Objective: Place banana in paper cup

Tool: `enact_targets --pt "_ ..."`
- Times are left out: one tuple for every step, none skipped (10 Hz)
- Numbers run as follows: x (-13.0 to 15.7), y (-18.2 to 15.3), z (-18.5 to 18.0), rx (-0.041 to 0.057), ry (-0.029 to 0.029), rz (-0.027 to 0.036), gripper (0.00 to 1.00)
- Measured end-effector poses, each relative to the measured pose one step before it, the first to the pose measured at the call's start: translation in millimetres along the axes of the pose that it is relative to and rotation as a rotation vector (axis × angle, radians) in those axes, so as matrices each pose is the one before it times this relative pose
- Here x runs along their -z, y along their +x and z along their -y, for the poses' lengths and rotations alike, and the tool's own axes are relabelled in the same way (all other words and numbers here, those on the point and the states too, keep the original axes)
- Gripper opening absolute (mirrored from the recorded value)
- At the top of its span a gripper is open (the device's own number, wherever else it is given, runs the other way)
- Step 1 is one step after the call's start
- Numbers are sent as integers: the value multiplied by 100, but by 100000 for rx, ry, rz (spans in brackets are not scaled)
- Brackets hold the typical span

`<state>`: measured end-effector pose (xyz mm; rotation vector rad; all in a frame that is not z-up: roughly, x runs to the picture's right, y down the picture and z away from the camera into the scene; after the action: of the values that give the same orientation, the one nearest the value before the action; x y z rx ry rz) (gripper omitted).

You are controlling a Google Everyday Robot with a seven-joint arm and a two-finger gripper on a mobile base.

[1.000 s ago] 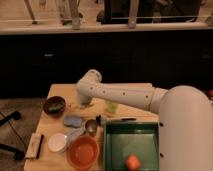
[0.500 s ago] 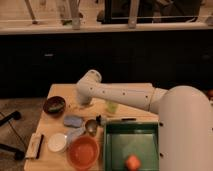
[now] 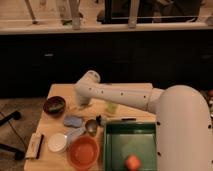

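Observation:
The paper cup [image 3: 57, 142] is small, white and round, and stands near the table's front left, next to the orange bowl [image 3: 83, 151]. My white arm reaches from the right across the table and bends down at the far left. The gripper [image 3: 81, 103] points down at the table's back left, right of a dark bowl [image 3: 54, 105] and well behind the paper cup. The banana does not show; the arm may be hiding it.
A blue sponge [image 3: 73, 121] and a shiny metal cup [image 3: 91, 126] lie mid-table. A green tray [image 3: 131, 144] at the front right holds an orange item [image 3: 132, 162]. A pale green item [image 3: 112, 107] sits under the arm. A small block [image 3: 35, 146] lies at the front left edge.

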<state>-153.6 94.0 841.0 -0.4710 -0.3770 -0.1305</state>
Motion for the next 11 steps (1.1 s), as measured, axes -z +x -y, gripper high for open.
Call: enact_targets --pt "-19 -20 -12 806 -391 -232 35" --pt "198 -498 -124 1501 -416 -141 27" --pt "434 -1334 -736 3356 -737 105 15" --pt "545 -985 -914 2302 -462 188 5" --pt "386 -707 -526 1671 -141 302 1" --pt "439 -918 -633 1990 -236 739 0" --pt "540 -1097 -779 2917 -203 1459 0" --pt "303 -675 -506 2135 -44 1231 0" --pt "747 -1221 -824 3088 335 2272 0" --pt "512 -940 -534 2333 215 1776 0" --pt "558 -1079 -625 2390 131 1893 0"
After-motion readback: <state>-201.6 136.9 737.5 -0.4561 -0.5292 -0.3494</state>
